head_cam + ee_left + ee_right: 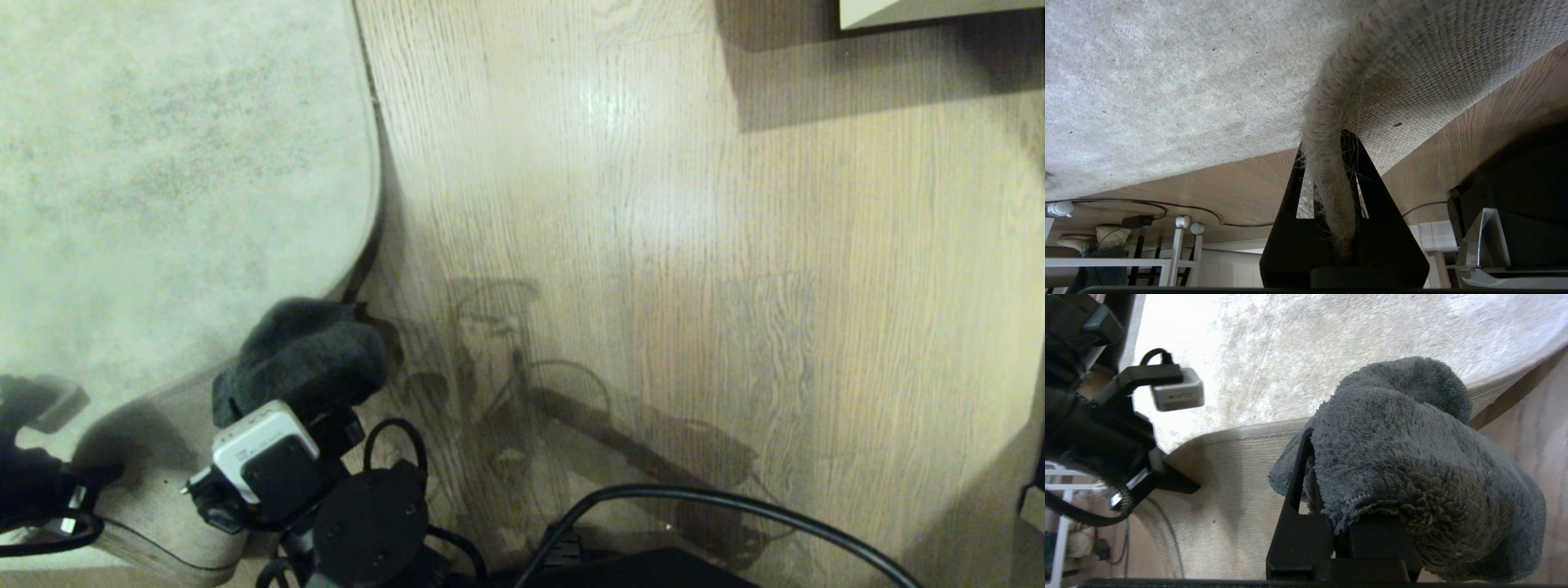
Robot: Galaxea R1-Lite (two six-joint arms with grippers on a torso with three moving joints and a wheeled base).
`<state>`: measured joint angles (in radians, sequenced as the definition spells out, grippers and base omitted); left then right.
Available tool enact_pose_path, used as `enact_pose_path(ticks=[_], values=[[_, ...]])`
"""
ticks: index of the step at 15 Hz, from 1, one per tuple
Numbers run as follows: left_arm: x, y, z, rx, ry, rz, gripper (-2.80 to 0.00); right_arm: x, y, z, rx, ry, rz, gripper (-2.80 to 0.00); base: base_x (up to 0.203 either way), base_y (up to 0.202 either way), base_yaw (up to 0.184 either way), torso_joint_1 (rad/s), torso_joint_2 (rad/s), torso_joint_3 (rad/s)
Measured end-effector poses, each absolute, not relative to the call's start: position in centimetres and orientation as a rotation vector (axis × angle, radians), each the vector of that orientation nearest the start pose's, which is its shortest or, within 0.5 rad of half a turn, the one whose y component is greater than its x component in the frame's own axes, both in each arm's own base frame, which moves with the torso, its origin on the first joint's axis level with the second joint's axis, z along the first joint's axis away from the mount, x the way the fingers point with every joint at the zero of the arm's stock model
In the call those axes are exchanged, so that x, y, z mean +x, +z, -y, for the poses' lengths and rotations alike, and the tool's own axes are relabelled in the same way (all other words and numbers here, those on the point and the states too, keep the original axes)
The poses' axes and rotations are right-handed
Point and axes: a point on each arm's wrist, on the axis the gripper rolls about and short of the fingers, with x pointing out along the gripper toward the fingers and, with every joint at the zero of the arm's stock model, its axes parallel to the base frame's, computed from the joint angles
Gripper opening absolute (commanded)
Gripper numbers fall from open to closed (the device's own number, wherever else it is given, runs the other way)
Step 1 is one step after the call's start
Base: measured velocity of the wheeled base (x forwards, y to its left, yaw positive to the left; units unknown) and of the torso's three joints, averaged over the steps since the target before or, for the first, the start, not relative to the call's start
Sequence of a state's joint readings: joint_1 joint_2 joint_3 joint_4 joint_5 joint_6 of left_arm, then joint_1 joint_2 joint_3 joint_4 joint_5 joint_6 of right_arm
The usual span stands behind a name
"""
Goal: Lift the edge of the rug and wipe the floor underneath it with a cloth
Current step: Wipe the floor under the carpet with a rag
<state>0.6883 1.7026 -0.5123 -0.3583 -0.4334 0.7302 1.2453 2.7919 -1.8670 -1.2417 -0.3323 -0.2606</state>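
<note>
Light brown wood-grain plank floor (653, 245) fills most of our head view. We note the left gripper (1331, 192) pinched shut on the pale grey-beige rug edge (1327, 134), raised so its woven underside shows. Beside it, the right gripper (1331, 506) clamps the dark teal-grey terry cloth (306, 355), which drapes over its fingers just beside the lifted corner, against the rug's border.

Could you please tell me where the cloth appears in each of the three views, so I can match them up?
Head view: the cloth sits lower left, at the lifted rug edge.
Left wrist view: not in it.
Right wrist view: it fills the centre-right, bunched over the right gripper.
Shared landmark: the rug edge.
</note>
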Motion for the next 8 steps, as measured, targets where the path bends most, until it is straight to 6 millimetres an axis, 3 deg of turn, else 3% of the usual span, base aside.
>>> enact_pose_path(ticks=[1,2,3,4,5,6,8], values=[[19.3,8.9,-14.6,0.253,-0.028,-0.741,-2.8,18.8,3.9,-51.0,-0.017,0.852,0.342,-2.8,0.0,0.0,0.0,0.0,0.0,0.0],[19.3,8.9,-14.6,0.252,-0.028,-0.744,-2.8,20.0,0.3,-50.7,-0.054,0.836,0.306,-2.8,0.0,0.0,0.0,0.0,0.0,0.0],[19.3,8.9,-14.7,0.255,-0.027,-0.74,-2.8,20.3,-6.8,-50.1,-0.175,0.85,0.186,-2.8,0.0,0.0,0.0,0.0,0.0,0.0],[19.3,8.9,-14.6,0.253,-0.03,-0.742,-2.8,20.0,-12.5,-49.2,-0.267,0.868,0.091,-2.8,0.0,0.0,0.0,0.0,0.0,0.0],[19.3,8.9,-14.7,0.252,-0.027,-0.744,-2.8,20.4,-13.5,-48.8,-0.253,0.86,0.104,-2.8,0.0,0.0,0.0,0.0,0.0,0.0],[19.3,8.9,-14.7,0.255,-0.028,-0.742,-2.8,21.0,-12.9,-48.7,-0.254,0.848,0.1,-2.8,0.0,0.0,0.0,0.0,0.0,0.0],[19.3,8.9,-14.7,0.253,-0.028,-0.743,-2.8,21.9,-8.5,-49.3,-0.203,0.829,0.155,-2.8,0.0,0.0,0.0,0.0,0.0,0.0]])
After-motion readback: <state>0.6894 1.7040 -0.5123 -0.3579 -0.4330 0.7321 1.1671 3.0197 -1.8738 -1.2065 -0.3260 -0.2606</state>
